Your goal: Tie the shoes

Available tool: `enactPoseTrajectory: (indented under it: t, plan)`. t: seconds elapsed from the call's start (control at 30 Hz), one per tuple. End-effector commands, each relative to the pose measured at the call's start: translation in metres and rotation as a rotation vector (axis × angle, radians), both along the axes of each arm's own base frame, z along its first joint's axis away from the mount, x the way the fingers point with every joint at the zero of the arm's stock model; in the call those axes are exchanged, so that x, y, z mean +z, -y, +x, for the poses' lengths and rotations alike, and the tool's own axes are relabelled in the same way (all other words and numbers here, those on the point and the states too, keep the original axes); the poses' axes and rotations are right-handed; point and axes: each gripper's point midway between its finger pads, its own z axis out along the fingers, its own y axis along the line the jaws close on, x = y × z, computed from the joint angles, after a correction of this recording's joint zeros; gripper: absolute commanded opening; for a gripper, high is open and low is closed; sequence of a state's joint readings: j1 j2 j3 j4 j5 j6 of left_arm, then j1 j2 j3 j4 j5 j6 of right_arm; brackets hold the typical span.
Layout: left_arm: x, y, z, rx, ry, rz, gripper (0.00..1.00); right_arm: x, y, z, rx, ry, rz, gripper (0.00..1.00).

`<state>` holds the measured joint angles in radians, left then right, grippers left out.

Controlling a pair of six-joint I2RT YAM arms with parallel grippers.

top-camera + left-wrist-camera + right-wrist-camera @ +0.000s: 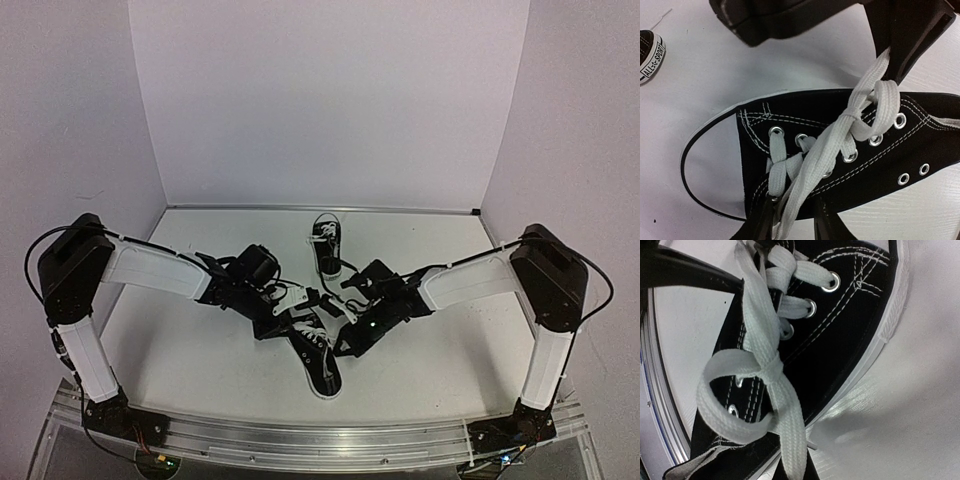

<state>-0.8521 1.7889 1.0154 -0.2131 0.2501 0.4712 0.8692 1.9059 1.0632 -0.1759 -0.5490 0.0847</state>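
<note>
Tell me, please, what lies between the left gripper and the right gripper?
The white lace of the near shoe, knotted with a loop, stretches between them. The left wrist view shows it best.

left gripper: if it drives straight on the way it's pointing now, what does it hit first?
Most likely the near shoe. Its laced upper lies right ahead of the left gripper, whose fingers straddle a lace strand. How much gap remains is unclear from the wrist view.
</note>
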Motion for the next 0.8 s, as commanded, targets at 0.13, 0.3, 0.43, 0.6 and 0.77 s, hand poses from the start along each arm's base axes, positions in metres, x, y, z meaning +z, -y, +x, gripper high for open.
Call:
enactPoseTrajectory:
  t: [0.13,0.3,0.43,0.6,0.77]
  plan:
    - [-0.01,-0.006,0.018,0.053,0.029,0.049,0.35,-0.002,-0.016,-0.03,0.057,-0.099,0.033,0.09]
    - [-0.006,0.001,0.026,0.064,0.044,0.011,0.37,0.002,-0.019,-0.028,0.048,-0.096,0.05,0.14]
    - [-0.002,0.003,0.028,0.071,0.038,-0.002,0.4,0.007,-0.019,-0.025,0.039,-0.073,0.05,0.27]
    - [0.015,-0.003,0.026,0.107,0.055,-0.041,0.5,0.025,-0.014,-0.019,0.011,-0.018,0.061,0.49]
    - [0.056,-0.012,0.032,0.191,0.108,-0.165,0.7,0.056,-0.009,-0.009,-0.034,0.046,0.094,0.67]
